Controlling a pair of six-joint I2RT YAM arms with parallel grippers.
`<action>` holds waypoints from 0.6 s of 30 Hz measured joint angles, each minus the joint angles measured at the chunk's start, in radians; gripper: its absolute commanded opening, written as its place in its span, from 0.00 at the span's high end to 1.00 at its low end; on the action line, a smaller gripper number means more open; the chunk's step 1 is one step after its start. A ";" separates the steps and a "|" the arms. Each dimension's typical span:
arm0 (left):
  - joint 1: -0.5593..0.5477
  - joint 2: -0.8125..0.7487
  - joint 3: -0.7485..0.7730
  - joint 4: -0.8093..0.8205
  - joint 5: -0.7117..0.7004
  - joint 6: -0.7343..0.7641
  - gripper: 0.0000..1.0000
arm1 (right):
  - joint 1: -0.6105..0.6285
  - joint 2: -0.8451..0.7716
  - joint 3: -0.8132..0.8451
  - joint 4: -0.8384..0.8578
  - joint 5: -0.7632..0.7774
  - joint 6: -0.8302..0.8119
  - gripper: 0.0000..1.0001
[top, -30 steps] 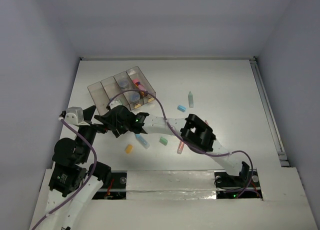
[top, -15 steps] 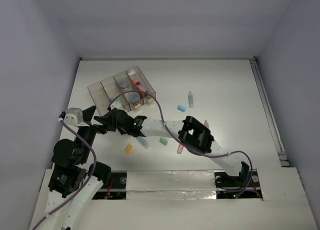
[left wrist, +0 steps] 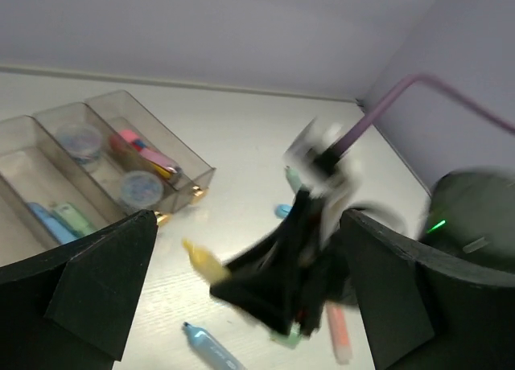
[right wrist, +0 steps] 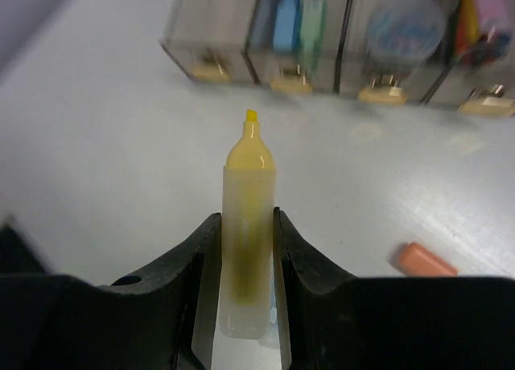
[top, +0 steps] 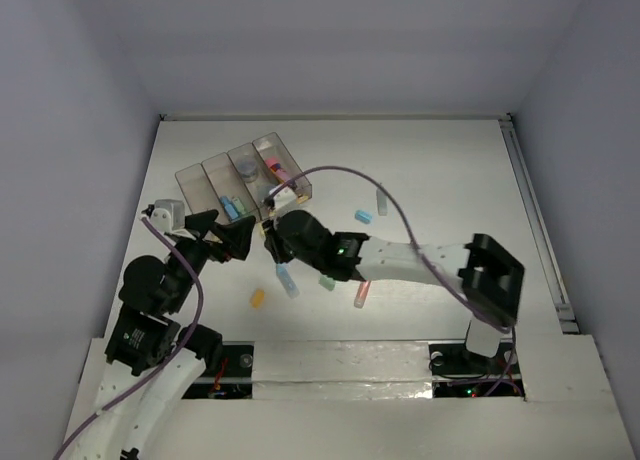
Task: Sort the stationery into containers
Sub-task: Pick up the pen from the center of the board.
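Observation:
My right gripper (right wrist: 245,221) is shut on a yellow highlighter (right wrist: 248,225), tip pointing at the tray, above the table. In the top view this gripper (top: 270,238) hangs just in front of the smoky four-compartment tray (top: 190,185). The tray (right wrist: 346,60) holds blue and green markers (top: 228,206), two grey pots (top: 268,191) and pink pieces (top: 276,167). My left gripper (top: 225,235) is open and empty, close beside the right one on its left. In the left wrist view (left wrist: 248,225) the blurred right gripper and highlighter (left wrist: 201,259) sit between its wide fingers.
Loose on the table: a blue marker (top: 287,280), green block (top: 326,282), pink marker (top: 361,293), orange block (top: 257,298), blue block (top: 363,217) and green marker (top: 381,197). The right arm stretches across the table's middle.
My right gripper has moved right and slightly back with the highlighter, and its elbow has swung far right. My left gripper has moved a little right, toward the tray.

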 measured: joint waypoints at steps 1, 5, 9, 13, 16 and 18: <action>0.000 0.012 -0.005 0.010 0.022 -0.018 0.04 | -0.008 -0.058 -0.018 0.027 -0.001 0.003 0.93; 0.000 0.044 -0.058 0.069 0.109 -0.093 0.06 | -0.058 -0.232 -0.067 0.138 -0.003 0.018 0.95; 0.000 0.083 -0.153 0.144 0.206 -0.170 0.18 | -0.103 -0.304 -0.108 0.200 -0.002 0.037 0.97; 0.000 0.106 -0.236 0.192 0.269 -0.231 0.23 | -0.109 -0.312 -0.156 0.216 -0.008 0.059 0.97; 0.000 0.125 -0.269 0.238 0.307 -0.261 0.23 | -0.109 -0.312 -0.171 0.216 -0.026 0.071 0.97; 0.000 0.143 -0.282 0.275 0.322 -0.277 0.23 | -0.109 -0.312 -0.171 0.223 -0.038 0.079 0.97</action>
